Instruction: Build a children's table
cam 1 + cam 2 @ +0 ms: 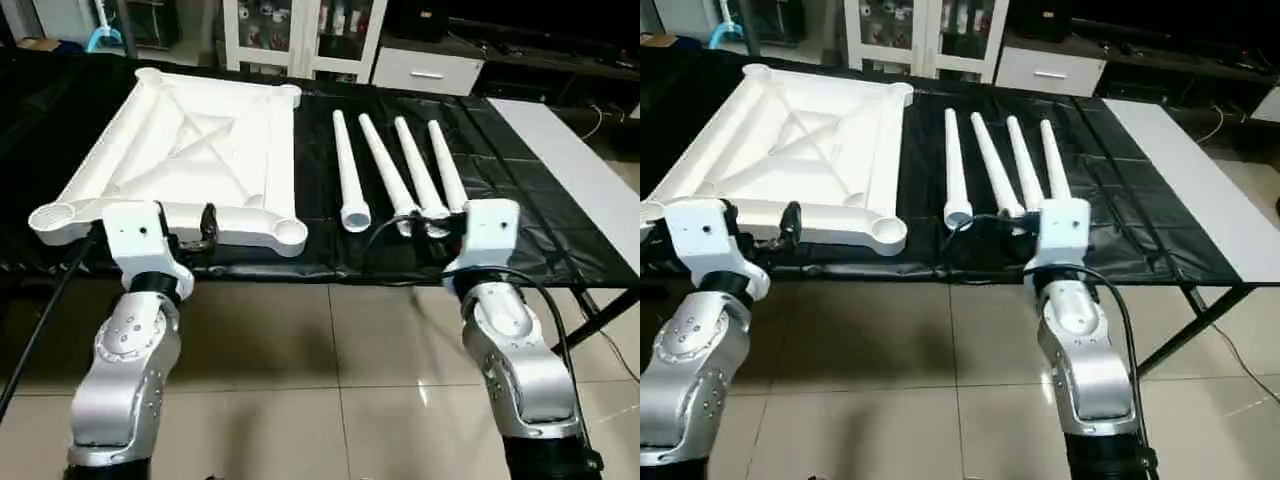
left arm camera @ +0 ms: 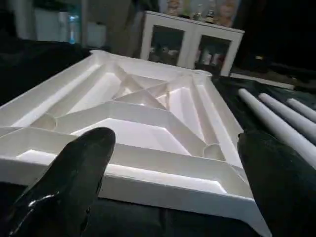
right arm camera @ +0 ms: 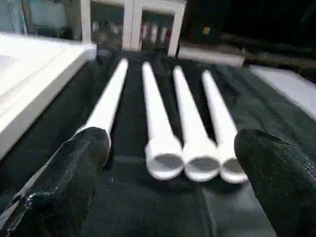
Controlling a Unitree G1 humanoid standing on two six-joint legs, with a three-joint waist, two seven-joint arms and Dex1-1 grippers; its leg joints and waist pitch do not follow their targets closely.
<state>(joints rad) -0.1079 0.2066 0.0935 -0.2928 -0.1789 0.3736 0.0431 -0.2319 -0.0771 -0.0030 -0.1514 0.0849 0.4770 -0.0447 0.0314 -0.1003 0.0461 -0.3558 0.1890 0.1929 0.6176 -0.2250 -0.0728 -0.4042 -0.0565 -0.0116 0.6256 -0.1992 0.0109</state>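
I log the table top (image 1: 190,160), ribs up so its sockets face me, at the black-covered bench's (image 1: 520,200) left near edge, four legs (image 1: 400,175) alongside, my left gripper (image 2: 168,182) and right gripper (image 3: 168,182) both spread wide, holding nothing.

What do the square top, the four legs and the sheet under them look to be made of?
White square ribbed table top: looks like moulded plastic, semi-gloss, judging by its cast ribs and sockets. Four white tapered tubular legs: seemingly the same plastic, hollow at the open ends, smooth. Black table covering: probably thin plastic sheeting, shiny and creased.
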